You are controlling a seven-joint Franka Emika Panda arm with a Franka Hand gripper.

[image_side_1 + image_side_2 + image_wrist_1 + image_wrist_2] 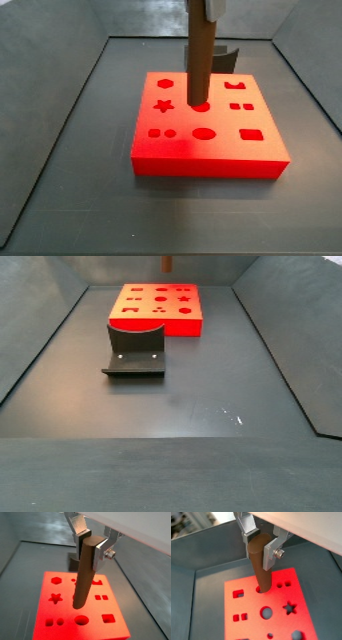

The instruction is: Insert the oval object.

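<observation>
The oval object (83, 577) is a long slim brown peg that hangs upright from my gripper (92, 546). The silver fingers are shut on its upper end in both wrist views, and the gripper (261, 544) stands above the red block. The peg's lower end (264, 587) is in the air above the red block's (251, 604) top face. In a side view the peg (201, 60) hangs above the red block (207, 165), with the gripper (203, 8) at the frame's top edge. The tip has not entered a hole.
The red block (154, 324) has several shaped holes: star, hexagon, circle, squares. The dark fixture (135, 354) stands on the floor right beside one side of the block, also in a side view (230, 58). Grey bin walls rise around the floor.
</observation>
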